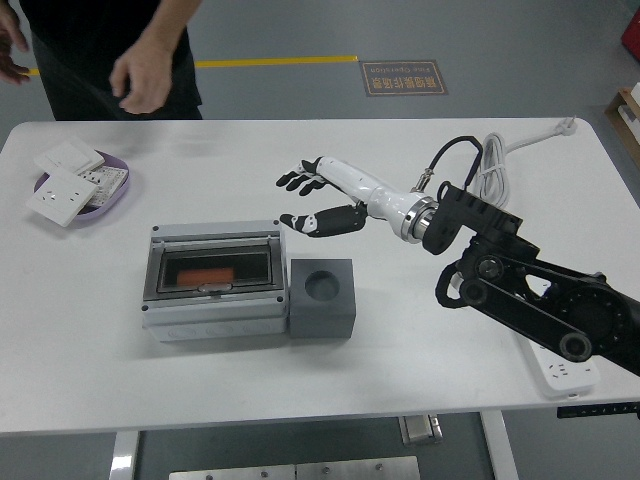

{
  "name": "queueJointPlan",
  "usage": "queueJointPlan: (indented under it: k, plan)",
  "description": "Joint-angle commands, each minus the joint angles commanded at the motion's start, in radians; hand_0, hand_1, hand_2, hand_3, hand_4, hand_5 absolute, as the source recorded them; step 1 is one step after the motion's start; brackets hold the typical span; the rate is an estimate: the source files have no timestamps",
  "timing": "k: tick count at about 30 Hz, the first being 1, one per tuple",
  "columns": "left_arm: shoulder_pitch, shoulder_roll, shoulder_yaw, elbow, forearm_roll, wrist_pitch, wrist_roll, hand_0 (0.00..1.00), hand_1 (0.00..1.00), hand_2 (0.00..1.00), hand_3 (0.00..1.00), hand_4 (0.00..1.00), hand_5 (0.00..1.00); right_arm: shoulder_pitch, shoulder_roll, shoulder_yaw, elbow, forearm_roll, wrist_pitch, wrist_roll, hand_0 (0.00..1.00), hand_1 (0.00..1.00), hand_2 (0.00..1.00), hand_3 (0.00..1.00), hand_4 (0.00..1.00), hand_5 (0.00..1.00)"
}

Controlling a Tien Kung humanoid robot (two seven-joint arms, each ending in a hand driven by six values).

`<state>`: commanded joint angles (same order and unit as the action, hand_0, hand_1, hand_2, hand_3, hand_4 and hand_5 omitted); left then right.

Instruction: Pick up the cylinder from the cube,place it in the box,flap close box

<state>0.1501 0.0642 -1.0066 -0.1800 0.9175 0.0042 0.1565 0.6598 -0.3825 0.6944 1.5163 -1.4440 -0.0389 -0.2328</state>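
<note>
A grey box [213, 323] sits left of centre with its clear flap down over it. Through the flap I see the orange cylinder [206, 273] lying inside. The dark grey cube [322, 298] stands against the box's right side, its round socket empty. My right hand [312, 201] hovers above and behind the cube, off the box, fingers spread and holding nothing. My left arm is out of sight.
A purple bowl [122, 188] with white switch plates sits far left. A coiled white cable [492, 165] and a white power strip [562, 368] lie on the right. The person has stepped to the top left, one hand [145, 75] hanging off the table.
</note>
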Motion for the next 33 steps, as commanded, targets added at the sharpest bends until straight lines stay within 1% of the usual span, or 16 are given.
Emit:
queueJointPlan:
  k: [2,6,10,11,16,17,21,23,28,33]
  plan:
    - [0.0,-0.002,0.003,0.0,-0.005,0.0,0.0,0.923,0.852,0.854,0.951,0.002,0.002,-0.046,-0.002,0.068,-0.005,-0.005,0.005,0.022,0.766,0.712,0.737,0.734,0.714,0.354]
    - [0.001,-0.008,0.006,0.0,-0.007,0.0,0.001,0.923,0.852,0.854,0.951,0.002,0.002,-0.147,0.014,0.209,-0.027,-0.009,0.009,0.085,0.764,0.708,0.733,0.718,0.718,0.365]
    - [0.004,-0.012,0.008,0.0,-0.01,0.001,0.001,0.923,0.852,0.854,0.951,0.002,0.002,-0.232,0.034,0.319,-0.051,0.007,-0.006,0.129,0.764,0.708,0.733,0.718,0.718,0.365]
    - [0.005,-0.014,0.008,0.0,-0.011,0.001,0.001,0.923,0.852,0.854,0.951,0.002,0.002,-0.256,0.041,0.346,-0.058,0.015,-0.011,0.142,0.762,0.703,0.725,0.698,0.704,0.371]
    - [0.012,-0.022,0.012,0.0,-0.015,0.001,0.002,0.923,0.852,0.854,0.951,0.002,0.002,-0.365,0.068,0.478,-0.091,0.059,-0.038,0.191,0.762,0.703,0.725,0.698,0.704,0.371]
    - [0.013,-0.023,0.011,0.0,-0.015,0.001,0.003,0.923,0.852,0.854,0.951,0.002,0.002,-0.379,0.071,0.498,-0.094,0.067,-0.042,0.199,0.76,0.699,0.717,0.685,0.695,0.375]
    - [0.015,-0.025,0.012,0.0,-0.016,0.002,0.003,0.923,0.852,0.854,0.951,0.002,0.002,-0.412,0.086,0.568,-0.106,0.1,-0.058,0.233,0.76,0.699,0.717,0.685,0.695,0.375]
    - [0.013,-0.028,0.014,0.0,-0.017,0.001,0.002,0.923,0.852,0.854,0.951,0.002,0.002,-0.422,0.095,0.592,-0.112,0.138,-0.066,0.271,0.755,0.695,0.709,0.674,0.695,0.378]
    - [0.012,-0.033,0.02,0.0,-0.021,0.0,0.002,0.923,0.852,0.854,0.951,0.002,0.002,-0.436,0.105,0.617,-0.108,0.194,-0.063,0.341,0.755,0.695,0.709,0.674,0.695,0.378]
    - [0.013,-0.033,0.015,0.0,-0.015,0.0,0.006,0.923,0.852,0.854,0.951,0.002,0.002,-0.456,0.104,0.633,-0.087,0.197,-0.052,0.372,0.756,0.69,0.7,0.672,0.702,0.371]
